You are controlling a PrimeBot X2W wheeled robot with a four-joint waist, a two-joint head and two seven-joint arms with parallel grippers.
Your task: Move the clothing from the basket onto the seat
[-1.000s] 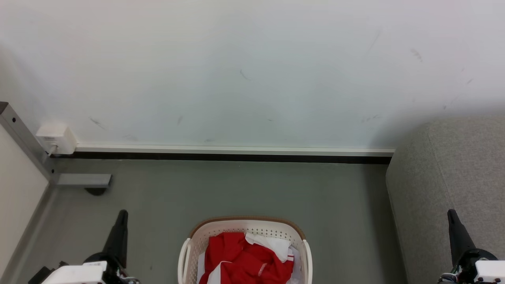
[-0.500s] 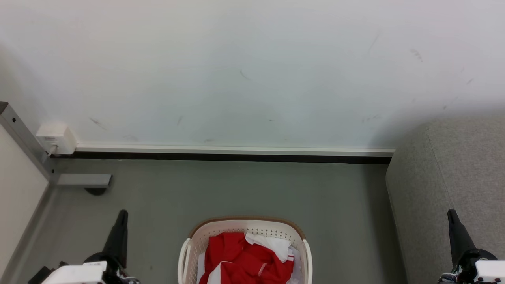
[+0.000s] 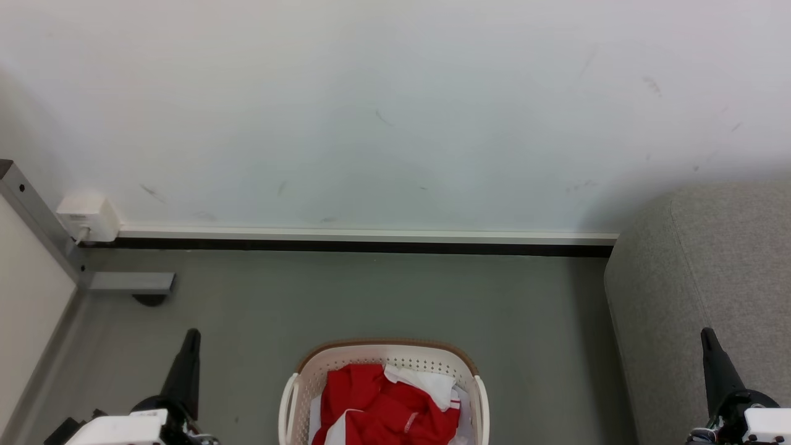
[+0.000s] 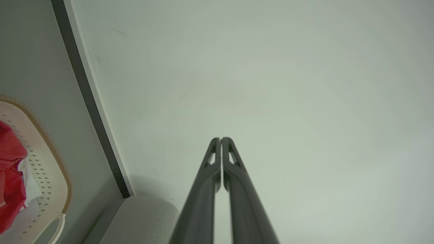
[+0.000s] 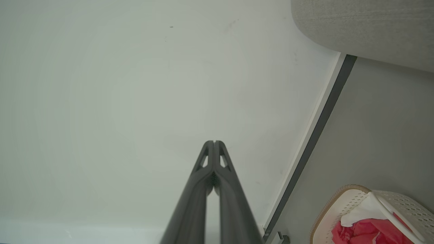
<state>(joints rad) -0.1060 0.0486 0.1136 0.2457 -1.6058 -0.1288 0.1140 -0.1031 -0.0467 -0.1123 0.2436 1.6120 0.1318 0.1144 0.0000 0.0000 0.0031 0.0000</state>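
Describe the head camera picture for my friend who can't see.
A basket of red clothes sits on the grey floor before a white wall. A grey sofa is at right. The left hand and right hand point up from the bottom corners.

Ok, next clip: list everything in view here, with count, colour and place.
clothing: one crumpled heap, piece count unclear, red with white, inside the basket
basket: one, cream-white with brown rim, on the floor, bottom centre of the head view
seat: one, light grey, right of the basket, by the wall
wall: one, white, scuffed, at the back
skirting: one, white over a black strip, along the wall's foot
floor: grey-green
wall box: one, white, low on the wall, left
metal frame: one, grey, far left
left hand: dark fingers, shut, empty, lower left
right hand: dark fingers, shut, empty, lower right
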